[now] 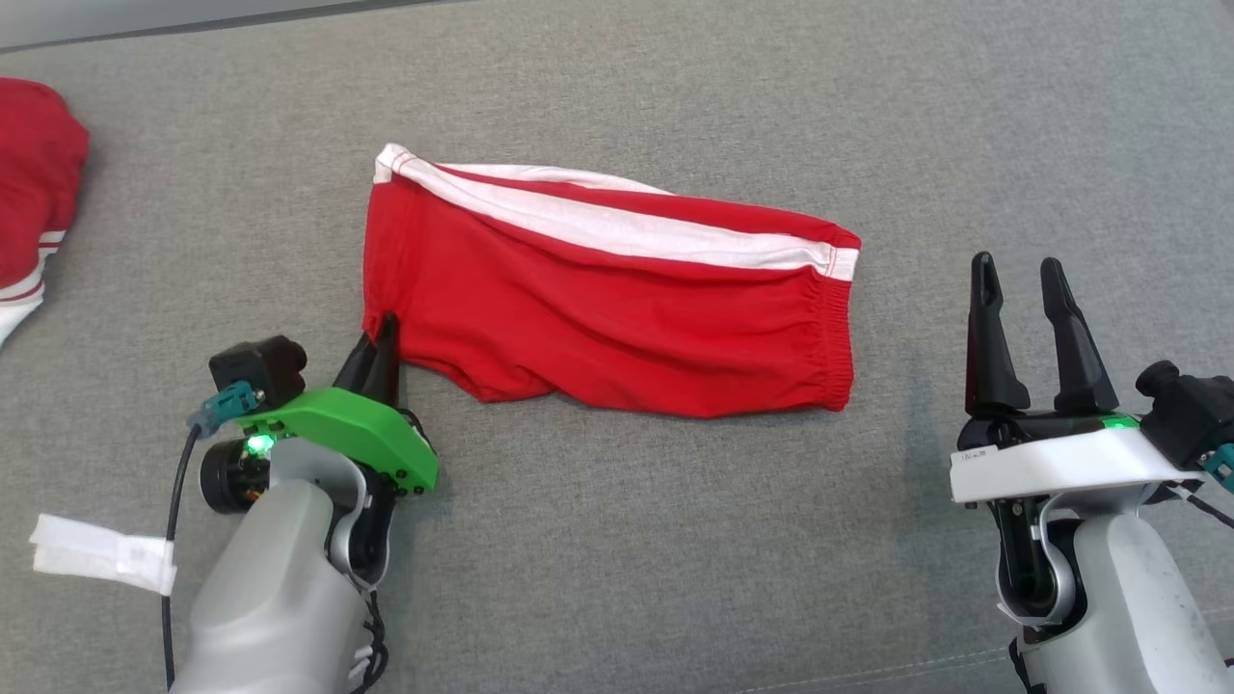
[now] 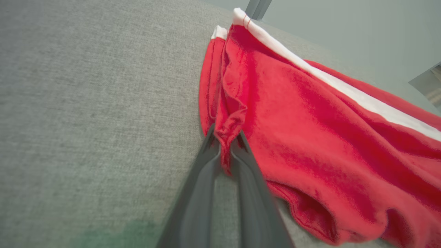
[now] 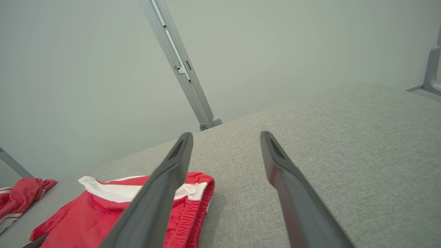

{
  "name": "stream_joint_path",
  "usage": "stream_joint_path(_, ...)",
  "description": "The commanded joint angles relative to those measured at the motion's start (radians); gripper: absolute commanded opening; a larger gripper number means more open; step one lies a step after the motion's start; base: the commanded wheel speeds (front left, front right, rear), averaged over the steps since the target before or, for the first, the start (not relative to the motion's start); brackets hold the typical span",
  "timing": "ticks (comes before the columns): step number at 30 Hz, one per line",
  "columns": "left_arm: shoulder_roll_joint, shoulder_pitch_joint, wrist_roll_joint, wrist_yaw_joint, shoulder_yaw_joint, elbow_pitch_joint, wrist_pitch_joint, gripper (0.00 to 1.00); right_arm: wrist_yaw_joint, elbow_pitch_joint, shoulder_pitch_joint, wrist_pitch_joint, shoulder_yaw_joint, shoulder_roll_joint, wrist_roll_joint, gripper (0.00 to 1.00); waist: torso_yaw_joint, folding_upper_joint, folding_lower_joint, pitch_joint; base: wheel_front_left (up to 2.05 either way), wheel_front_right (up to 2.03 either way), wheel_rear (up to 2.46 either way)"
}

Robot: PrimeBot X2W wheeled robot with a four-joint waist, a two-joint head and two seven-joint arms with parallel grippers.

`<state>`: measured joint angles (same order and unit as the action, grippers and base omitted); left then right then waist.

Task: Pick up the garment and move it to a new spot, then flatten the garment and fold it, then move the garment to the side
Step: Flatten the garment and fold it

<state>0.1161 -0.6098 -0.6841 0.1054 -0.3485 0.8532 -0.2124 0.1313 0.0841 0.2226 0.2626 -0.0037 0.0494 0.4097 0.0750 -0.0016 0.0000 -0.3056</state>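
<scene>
A wide surface covered in grey woven fabric [image 1: 617, 578] is seen spread across the head view, and a faint stitched seam [image 1: 897, 667] is seen running near its lower right edge. Beyond its far edge, at the upper left, a pale strip [image 1: 145, 14] bordered by a dark line is visible. In the right wrist view a plain pale grey-green wall [image 3: 293, 44] is shown behind the surface, crossed by a slanted grey metal rail [image 3: 179, 65] that meets the fabric's far edge. A curved grey metal bracket [image 3: 433, 69] is seen at the right border. Even, soft light is cast, and only faint shadows are left.
</scene>
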Motion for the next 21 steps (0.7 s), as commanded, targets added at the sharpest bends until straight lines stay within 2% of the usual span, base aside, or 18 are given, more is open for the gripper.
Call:
stream_joint_path(1, -0.002, 0.044, -0.008, -0.006, 0.007, -0.034, -0.015, 0.00, -0.001, 0.004, -0.020, 0.003, -0.005, 0.002, -0.011, 1.00, -0.031, 0.0016, 0.0000, 0.029, 0.00, 0.00, 0.00)
stream_joint_path(12, -0.025, 0.304, -0.039, -0.063, 0.039, -0.272, -0.047, 0.00, -0.001, 0.041, -0.071, 0.003, -0.029, 0.002, -0.049, 1.00, -0.109, 0.0016, 0.0000, 0.106, 0.00, 0.00, 0.00)
stream_joint_path(21, -0.027, 0.406, -0.042, -0.096, 0.052, -0.344, -0.051, 0.00, -0.001, 0.068, -0.088, 0.003, -0.023, 0.002, -0.063, 1.00, -0.129, 0.0016, 0.0000, 0.136, 0.00, 0.00, 0.00)
